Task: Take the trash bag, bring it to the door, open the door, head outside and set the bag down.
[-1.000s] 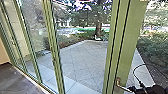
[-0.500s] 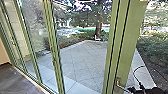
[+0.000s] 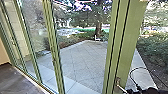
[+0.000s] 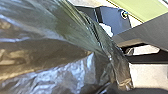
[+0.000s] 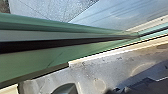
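The trash bag, a shiny black sheet of crumpled plastic [image 4: 55, 65], shows large and close in the left wrist view. Its folds draw together toward a narrow, flattened strip that ends in a blunt tip. Beside the bag is some of the robot's own dark metalwork [image 4: 147, 32]. How far the left pincer is open I cannot tell, nor whether it has hold of the bag.

In the head view, a wide green upright frame member [image 3: 133, 37] bears a metal lever handle [image 3: 118, 81] near the lower edge of the view. Just beside the lever's end is the black right pincer [image 3: 142, 91], with a thin black cable [image 3: 130, 75] looping above it; its opening and what it may grip I cannot tell.

Tall glass panes in narrow green frames [image 3: 53, 47] stand along the edge of the dark grey floor [image 3: 15, 77]. Beyond them lies a yard of grey paving [image 3: 82, 65], with smoother, paler slabs [image 3: 47, 72] along its edge nearest the panes. A tree trunk [image 3: 99, 28] rises past the yard's far edge, and dense green shrubs [image 3: 155, 50] grow at its right side.

In the right wrist view, a green frame with a dark lengthwise gap [image 5: 37, 46] runs beside a pale threshold strip [image 5: 100, 54], which borders the floor.
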Motion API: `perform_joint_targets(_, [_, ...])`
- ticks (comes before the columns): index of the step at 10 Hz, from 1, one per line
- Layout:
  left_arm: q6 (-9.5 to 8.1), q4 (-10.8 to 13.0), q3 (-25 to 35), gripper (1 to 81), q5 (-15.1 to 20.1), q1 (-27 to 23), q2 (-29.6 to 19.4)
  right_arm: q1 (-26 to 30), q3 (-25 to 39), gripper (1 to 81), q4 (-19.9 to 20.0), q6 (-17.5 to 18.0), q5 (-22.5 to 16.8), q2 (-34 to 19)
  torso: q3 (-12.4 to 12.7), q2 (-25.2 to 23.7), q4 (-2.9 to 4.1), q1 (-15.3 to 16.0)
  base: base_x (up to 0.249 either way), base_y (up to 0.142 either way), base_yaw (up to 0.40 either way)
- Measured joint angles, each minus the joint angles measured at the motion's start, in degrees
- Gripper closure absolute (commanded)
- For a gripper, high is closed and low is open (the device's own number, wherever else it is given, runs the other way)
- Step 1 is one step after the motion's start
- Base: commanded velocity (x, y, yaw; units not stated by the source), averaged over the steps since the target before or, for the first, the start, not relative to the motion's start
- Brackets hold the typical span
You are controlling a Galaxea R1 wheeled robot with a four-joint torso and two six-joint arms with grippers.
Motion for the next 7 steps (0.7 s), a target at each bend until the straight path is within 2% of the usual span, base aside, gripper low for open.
perform_joint_targets(7, [-0.05, 0.0, 0.0, 81.1, 0.2, 0.4, -0.1, -2.5, -11.9, 1.0, 0.8, -2.6, 0.1, 8.7, 0.1, -0.1, -0.06, -0.2, 0.0, 0.0, 0.0])
